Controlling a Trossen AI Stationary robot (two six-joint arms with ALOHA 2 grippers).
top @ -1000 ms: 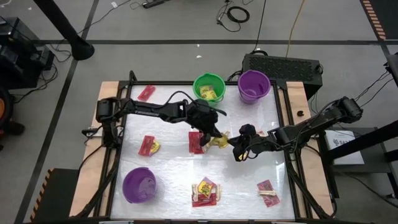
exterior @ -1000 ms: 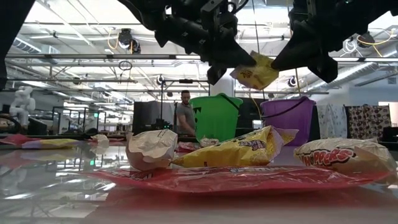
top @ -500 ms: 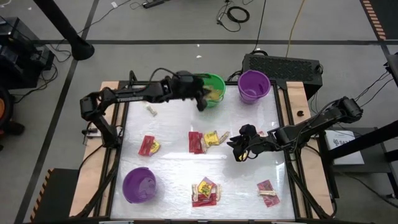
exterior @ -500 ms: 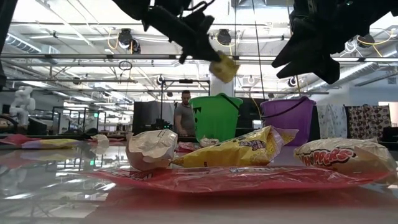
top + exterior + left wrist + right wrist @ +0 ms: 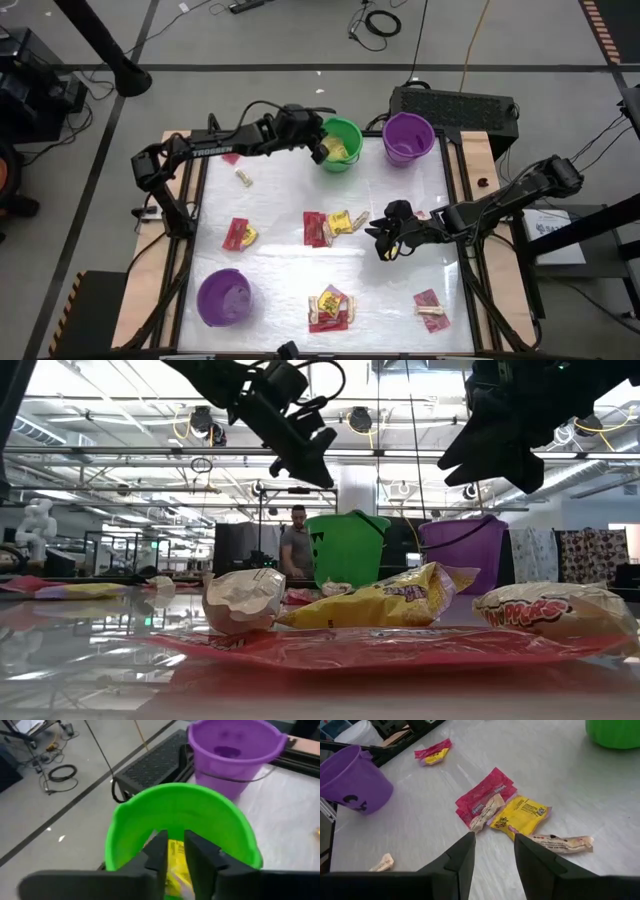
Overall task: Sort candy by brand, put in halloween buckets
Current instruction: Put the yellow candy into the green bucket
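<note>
Left gripper (image 5: 322, 148): I see it over the green bucket (image 5: 343, 132) at the table's far edge; fingers a little apart, nothing between them.
Yellow packet in bucket (image 5: 176, 865): lying inside the green pail, right under my left fingers.
Right gripper (image 5: 491, 851): I have it above mid-table, fingers spread and empty, near a yellow packet (image 5: 519, 816) and red packet (image 5: 485, 800).
Purple buckets: one beside the green (image 5: 407, 137), one at the near left corner (image 5: 223, 297).
Other candy: I count scattered packets along the near edge (image 5: 331, 309).
</note>
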